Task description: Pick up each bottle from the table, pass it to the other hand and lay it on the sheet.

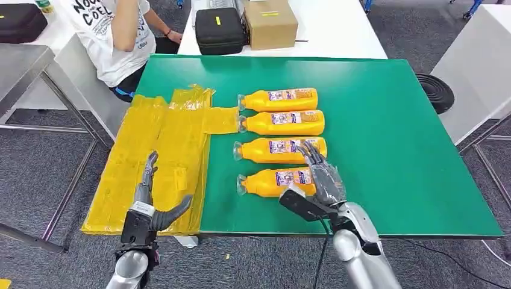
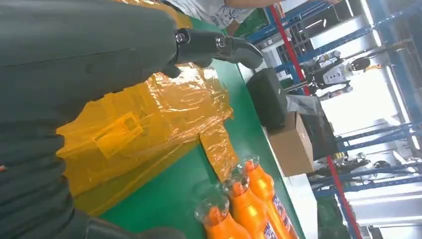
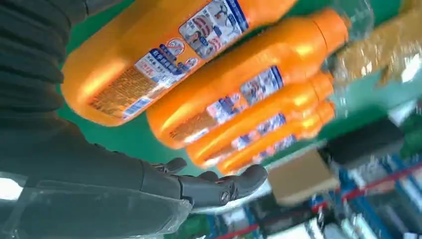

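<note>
- table (image 1: pixel 385 132): green top, carrying 4 orange bottles and a yellow sheet (image 1: pixel 163 156).
- sheet: crinkled translucent plastic on the table's left part, its left edge hanging over the table edge; no bottle lies on it.
- bottles: 4 in a column near the table's middle, all lying on their sides, clear caps pointing toward the sheet, labels up.
- bottle 1 (image 1: pixel 280 100): farthest from the robot, cap just beside a flap of the sheet.
- bottle 2 (image 1: pixel 283 123): next, cap touching or just beside that flap.
- bottle 3 (image 1: pixel 274 150): third, the right hand's fingertips reach over its base end.
- bottle 4 (image 1: pixel 271 182): nearest the robot, its base end under the right hand.
- right hand (image 1: pixel 322 177): fingers extended and spread, palm down over bottle 4; holds nothing; whether it touches the bottle cannot be told.
- left hand (image 1: pixel 153 201): open above the sheet's near part, fingers straight, thumb out to the side; holds nothing.
- person (image 1: pixel 114 36): seated beyond the table's far left corner, in a white printed shirt.
- black case (image 1: pixel 219 30) and cardboard box (image 1: pixel 270 23): side by side on a white table behind.
</note>
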Controlling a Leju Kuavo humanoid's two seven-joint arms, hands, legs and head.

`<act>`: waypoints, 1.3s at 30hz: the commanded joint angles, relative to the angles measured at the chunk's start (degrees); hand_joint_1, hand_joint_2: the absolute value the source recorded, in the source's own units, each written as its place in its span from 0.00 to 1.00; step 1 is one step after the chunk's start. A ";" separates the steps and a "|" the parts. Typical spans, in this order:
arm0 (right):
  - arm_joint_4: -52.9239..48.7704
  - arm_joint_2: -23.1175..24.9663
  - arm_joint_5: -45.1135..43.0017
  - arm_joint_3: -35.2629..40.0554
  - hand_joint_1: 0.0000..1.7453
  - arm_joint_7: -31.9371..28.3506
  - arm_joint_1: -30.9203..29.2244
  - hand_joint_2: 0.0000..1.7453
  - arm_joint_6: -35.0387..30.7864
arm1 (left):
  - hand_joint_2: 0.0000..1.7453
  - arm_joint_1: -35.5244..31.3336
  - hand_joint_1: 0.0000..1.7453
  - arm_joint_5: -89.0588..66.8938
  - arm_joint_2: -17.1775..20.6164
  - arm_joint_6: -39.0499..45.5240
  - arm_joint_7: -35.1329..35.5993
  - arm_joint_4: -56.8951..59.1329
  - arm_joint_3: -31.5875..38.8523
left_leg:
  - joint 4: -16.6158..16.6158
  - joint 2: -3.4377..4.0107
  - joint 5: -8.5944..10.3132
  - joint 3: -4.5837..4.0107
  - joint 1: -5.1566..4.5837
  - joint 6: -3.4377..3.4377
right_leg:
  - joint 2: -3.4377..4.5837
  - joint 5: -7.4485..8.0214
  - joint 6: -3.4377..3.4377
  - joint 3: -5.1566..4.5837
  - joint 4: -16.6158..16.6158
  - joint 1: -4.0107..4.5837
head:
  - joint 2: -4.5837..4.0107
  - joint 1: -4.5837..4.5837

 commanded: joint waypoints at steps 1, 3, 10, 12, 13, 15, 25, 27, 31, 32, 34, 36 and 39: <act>24.33 -5.29 -4.05 10.90 0.00 -0.66 -18.92 1.00 8.21 | 1.00 -0.44 0.00 0.00 0.16 0.90 1.10 1.70 2.61 | -0.05 0.40 -0.09 0.35 -0.02 0.02 | 0.32 0.05 -0.12 0.25 -0.10 0.02 | 0.00 0.00; 25.65 -5.21 -4.60 11.85 0.00 -0.68 -20.08 1.00 8.37 | 1.00 -0.27 0.00 0.01 0.38 0.97 1.23 1.31 2.47 | -0.03 0.32 -0.04 0.24 -0.02 0.05 | 0.27 0.04 -0.09 0.16 -0.05 0.01 | 0.00 -0.02; 28.02 -5.88 -5.96 15.66 0.00 0.24 -22.82 1.00 9.93 | 1.00 0.12 0.00 0.63 0.52 2.17 3.18 0.38 2.67 | -0.01 0.13 -0.03 0.24 -0.01 0.06 | 0.08 -0.03 -0.10 0.21 -0.03 0.02 | 0.00 0.00; 28.21 -5.98 -6.11 16.56 0.00 0.44 -23.20 1.00 9.86 | 1.00 0.51 0.00 0.66 0.47 2.53 3.58 -0.09 2.85 | -0.02 0.15 -0.05 0.27 -0.02 0.06 | 0.09 -0.03 -0.10 0.24 -0.03 0.01 | 0.00 0.00; 28.28 -6.06 -6.19 17.50 0.00 0.57 -23.53 1.00 9.93 | 1.00 0.81 0.00 0.56 0.54 2.86 4.34 -0.28 3.00 | -0.02 0.20 -0.10 0.39 -0.03 0.06 | 0.12 -0.07 -0.14 0.35 -0.03 0.01 | 0.00 0.00; 28.28 -6.09 -6.28 17.80 0.00 0.60 -23.61 1.00 10.09 | 1.00 0.89 0.00 0.53 0.56 2.97 4.56 -0.30 3.04 | -0.01 0.18 -0.07 0.33 -0.02 0.05 | 0.12 -0.05 -0.13 0.29 -0.01 0.01 | 0.00 0.00; 24.60 -8.02 -7.15 19.72 0.00 0.82 -20.96 1.00 9.60 | 1.00 3.32 0.00 0.67 0.59 4.37 7.00 -1.02 4.67 | -0.04 0.09 -0.05 0.29 0.00 0.05 | 0.02 -0.06 -0.12 0.27 -0.05 0.03 | 0.00 0.00; 24.57 -7.85 -6.50 20.00 0.00 1.73 -20.92 1.00 8.61 | 1.00 3.58 0.00 0.41 0.52 4.79 7.10 -1.16 5.13 | -0.04 0.05 -0.06 0.33 -0.01 0.06 | -0.03 -0.09 -0.13 0.32 -0.06 0.03 | 0.00 0.00; 24.95 -7.48 -6.18 20.15 0.00 2.15 -21.01 1.00 8.14 | 1.00 3.46 0.00 0.18 0.40 5.16 7.18 -1.28 5.65 | -0.02 0.09 -0.08 0.35 -0.01 0.05 | 0.01 -0.09 -0.15 0.34 -0.04 0.03 | 0.00 0.00; 24.33 -7.64 -5.92 20.11 0.00 2.24 -20.50 1.00 7.63 | 1.00 3.37 0.00 0.20 0.49 5.26 7.25 -1.37 6.01 | -0.02 0.08 -0.04 0.25 -0.01 0.05 | 0.02 -0.05 -0.12 0.23 -0.02 0.02 | 0.00 0.00; 22.47 -8.20 -5.95 19.79 0.00 2.32 -18.87 1.00 7.40 | 1.00 3.44 0.00 0.23 0.82 5.33 7.31 -1.54 6.23 | -0.03 0.02 -0.03 0.26 0.00 0.04 | -0.04 -0.06 -0.13 0.26 -0.04 0.03 | 0.00 0.00; 20.16 -9.73 -5.76 19.50 0.00 2.69 -17.14 1.00 7.22 | 1.00 3.78 0.00 0.29 0.95 5.33 7.31 -1.64 6.50 | -0.04 -0.03 -0.02 0.25 0.00 0.04 | -0.09 -0.07 -0.13 0.26 -0.05 0.03 | 0.00 0.00; 19.54 -10.44 -5.77 19.33 0.00 2.66 -16.67 1.00 7.26 | 1.00 4.03 0.00 0.34 0.99 5.29 7.30 -1.66 6.48 | -0.04 -0.07 0.00 0.20 -0.02 0.06 | -0.12 -0.06 -0.09 0.20 -0.03 0.01 | 0.00 0.00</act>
